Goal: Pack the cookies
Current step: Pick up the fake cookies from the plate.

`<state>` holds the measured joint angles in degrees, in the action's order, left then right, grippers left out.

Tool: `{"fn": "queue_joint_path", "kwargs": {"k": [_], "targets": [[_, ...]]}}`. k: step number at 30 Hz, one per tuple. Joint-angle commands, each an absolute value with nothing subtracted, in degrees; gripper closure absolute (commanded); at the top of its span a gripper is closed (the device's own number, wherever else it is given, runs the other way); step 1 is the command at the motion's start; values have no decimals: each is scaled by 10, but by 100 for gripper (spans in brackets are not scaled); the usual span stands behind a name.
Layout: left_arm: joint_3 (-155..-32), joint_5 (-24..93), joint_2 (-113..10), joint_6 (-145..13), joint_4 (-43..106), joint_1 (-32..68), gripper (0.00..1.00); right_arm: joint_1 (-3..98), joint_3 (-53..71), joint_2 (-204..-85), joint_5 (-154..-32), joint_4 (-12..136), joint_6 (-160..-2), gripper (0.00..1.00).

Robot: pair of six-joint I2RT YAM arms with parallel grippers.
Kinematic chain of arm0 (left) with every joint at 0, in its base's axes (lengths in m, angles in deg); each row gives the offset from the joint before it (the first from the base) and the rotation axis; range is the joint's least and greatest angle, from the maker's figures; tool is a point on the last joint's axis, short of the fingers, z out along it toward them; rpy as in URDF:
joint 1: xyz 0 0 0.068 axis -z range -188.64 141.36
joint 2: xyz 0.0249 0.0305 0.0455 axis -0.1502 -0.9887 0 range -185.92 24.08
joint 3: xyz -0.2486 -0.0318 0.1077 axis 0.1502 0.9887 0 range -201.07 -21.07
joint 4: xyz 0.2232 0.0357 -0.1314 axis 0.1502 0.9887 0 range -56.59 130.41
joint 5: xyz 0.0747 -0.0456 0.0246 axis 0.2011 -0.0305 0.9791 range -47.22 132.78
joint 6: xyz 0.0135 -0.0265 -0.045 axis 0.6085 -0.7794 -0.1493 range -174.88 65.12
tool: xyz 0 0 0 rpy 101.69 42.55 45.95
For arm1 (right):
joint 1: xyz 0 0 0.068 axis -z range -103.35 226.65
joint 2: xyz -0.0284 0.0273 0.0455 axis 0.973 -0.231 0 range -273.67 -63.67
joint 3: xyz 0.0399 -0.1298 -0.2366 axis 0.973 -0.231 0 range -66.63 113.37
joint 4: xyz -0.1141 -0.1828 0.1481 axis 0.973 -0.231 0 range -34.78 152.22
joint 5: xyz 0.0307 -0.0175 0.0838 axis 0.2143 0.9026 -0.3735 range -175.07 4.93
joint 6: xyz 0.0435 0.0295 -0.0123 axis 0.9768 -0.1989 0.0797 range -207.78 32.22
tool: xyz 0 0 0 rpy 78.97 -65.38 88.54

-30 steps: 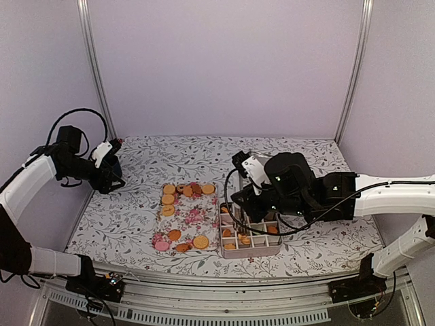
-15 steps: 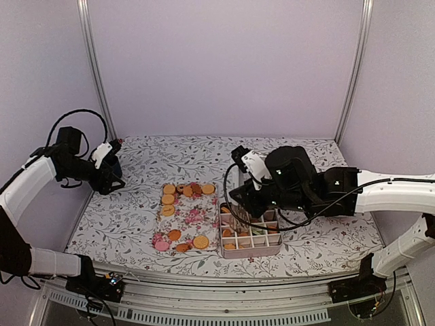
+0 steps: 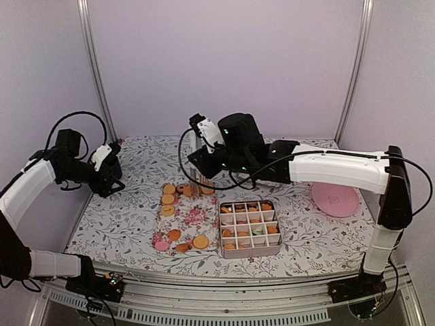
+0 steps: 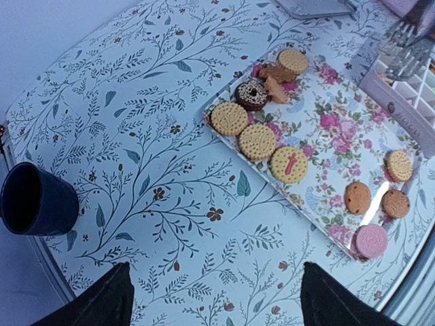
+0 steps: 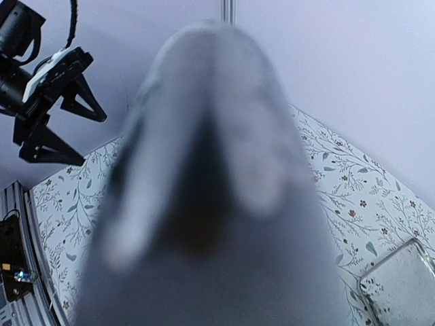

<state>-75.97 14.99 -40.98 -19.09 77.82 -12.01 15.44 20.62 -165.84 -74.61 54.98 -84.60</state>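
- Worktop (image 3: 129, 227): white cloth cover, grey-blue leaf-and-vine print, small brown blossoms.
- Back wall (image 3: 224, 68), 12 o'clock: plain pale lilac, matte.
- Metal uprights (image 3: 94, 68) at 11 and 1 o'clock, at the back corners.
- Aluminium rail (image 3: 224, 299) along the 6 o'clock edge.
- Light soft, even.

A blurred grey mass (image 5: 204, 190) fills my right wrist view, so I can't tell how wide the right tool (image 3: 198, 178) stands. From above it covers the far end of the floral tray (image 3: 194, 219). Right of that tray, the divided box (image 4: 408, 102) is cut off in the left wrist view, and the cookies (image 3: 272, 229) inside it are too small to sort from above.
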Motion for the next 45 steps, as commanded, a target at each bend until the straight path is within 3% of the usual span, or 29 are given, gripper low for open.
{"fn": "queue_joint_path", "kwargs": {"k": [1, 10, 21, 35, 41, 45], "targets": [[-749, 141, -402, -190, 769, -121, 14, 181, 336, -1777, -783, 594, -891, 60], [-733, 128, -398, -200, 759, -122, 14, 204, 507, -1948, -788, 594, -902, 55], [-732, 141, -390, -195, 758, -122, 15, 215, 526, -2010, -802, 601, -896, 55], [-736, 138, -393, -199, 756, -122, 14, 215, 454, -1933, -807, 614, -882, 80], [-738, 137, -391, -201, 757, -122, 15, 215, 414, -1883, -810, 631, -880, 97], [-739, 138, -389, -201, 758, -121, 15, 215, 394, -1856, -818, 631, -857, 100]]}}
